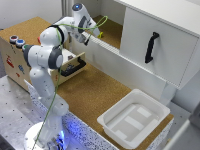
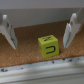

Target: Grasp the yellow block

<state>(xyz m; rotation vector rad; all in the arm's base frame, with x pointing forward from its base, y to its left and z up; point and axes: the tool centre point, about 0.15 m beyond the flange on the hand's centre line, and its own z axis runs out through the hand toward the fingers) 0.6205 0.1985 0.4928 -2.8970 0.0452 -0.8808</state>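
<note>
The yellow block (image 2: 48,46) is a small yellow-green cube with dark letters on its faces, resting on the cork surface. In the wrist view it lies between my two white fingers (image 2: 9,31), with a gap on each side. My gripper (image 2: 39,44) is open and touches nothing. In the exterior view the arm reaches into the recess at the back, where the gripper (image 1: 93,33) hovers right by the yellow block (image 1: 100,35).
A white cabinet with a black handle (image 1: 151,47) stands on the exterior view's right. A white tray (image 1: 157,111) sits at the cork table's front. A wooden box with round buttons (image 1: 16,41) and an open drawer (image 1: 75,65) stands on the left.
</note>
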